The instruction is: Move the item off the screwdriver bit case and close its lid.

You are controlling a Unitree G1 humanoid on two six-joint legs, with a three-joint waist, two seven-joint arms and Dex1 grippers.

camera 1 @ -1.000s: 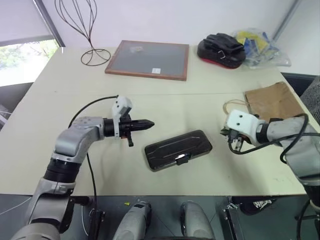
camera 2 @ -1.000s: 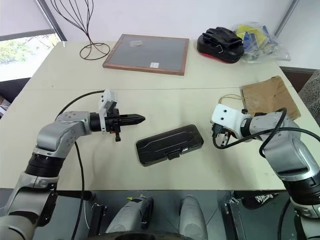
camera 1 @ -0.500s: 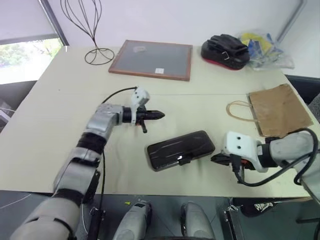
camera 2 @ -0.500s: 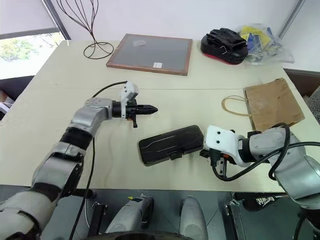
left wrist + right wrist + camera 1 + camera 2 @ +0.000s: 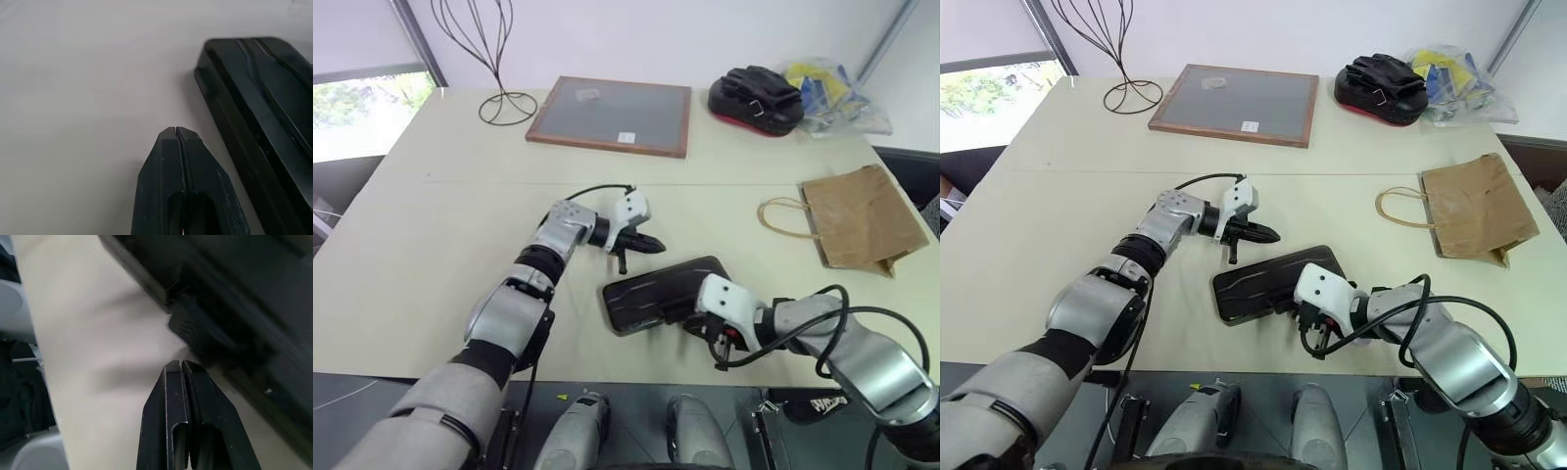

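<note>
Bit case point(image 5: 664, 293) lies flat near the front edge of the table point(image 5: 431, 255), lid point(image 5: 1268, 277) down over the tray, long side angled so the far end sits toward the robot's right. Small black latch tab point(image 5: 195, 330) sticks out from the near long edge. Paper bag point(image 5: 857, 216) lies flat on the table well apart from the case, off toward the right edge, its looped cord handle point(image 5: 783, 217) pointing toward the table's middle; nothing rests on the case. Left gripper point(image 5: 651, 245) reaches in from the left, pointing right and slightly down, fingers pressed together with nothing between them, tip just beside the far long edge of the case near its middle; from the left wrist view the tip point(image 5: 175, 131) hovers close to the tabletop with the case's corner just ahead, whether it touches I cannot tell. Right gripper point(image 5: 177, 365) comes in low from the right at the near side of the case, fingers clenched on nothing, tip right at the latch tab; contact cannot be made out. Behind, along the back of the table: a wood-framed grey board point(image 5: 610, 115), a wire stand point(image 5: 475, 44), a black pouch point(image 5: 756, 94) and a clear plastic bag point(image 5: 832, 90) with yellow and blue contents.
</note>
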